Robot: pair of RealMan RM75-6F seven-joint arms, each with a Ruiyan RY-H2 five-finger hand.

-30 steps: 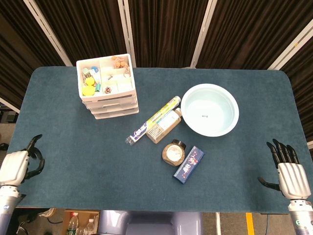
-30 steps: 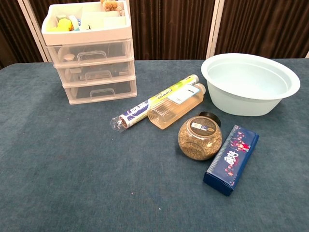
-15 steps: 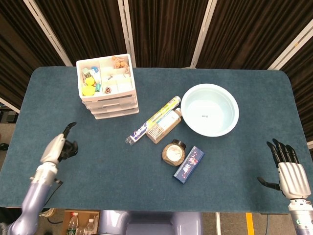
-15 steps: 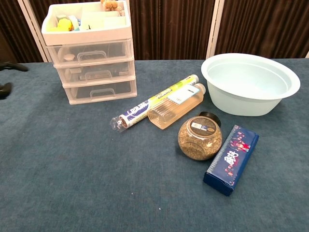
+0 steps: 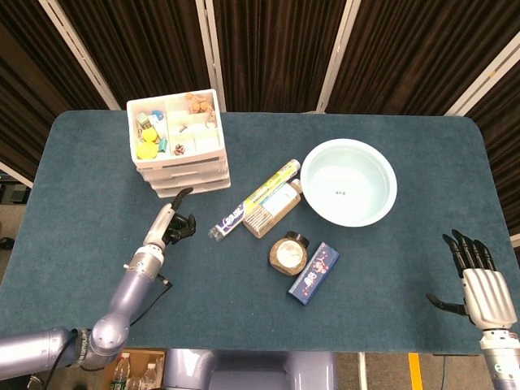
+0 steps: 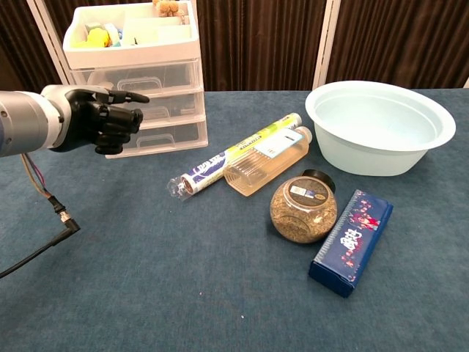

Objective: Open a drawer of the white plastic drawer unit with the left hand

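White plastic drawer unit (image 5: 179,146) stands upright at upper left of the table, drawer fronts facing the robot, all shut; left hand (image 5: 169,223) hovers near them empty, fingers curled, one outstretched.

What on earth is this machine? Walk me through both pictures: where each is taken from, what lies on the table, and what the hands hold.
It is a robot with two arms, each ending in a mechanical hand, working at a blue-covered table. One picture looks down from its head, the other forward from its chest. The left hand is near the front of the white plastic drawer unit, fingers curled, one pointing, holding nothing. All drawers look closed. The right hand rests open at the table edge. Also there: a pale round basin, a rolled tube, a clear flat bottle, a round glass jar and a dark blue box.
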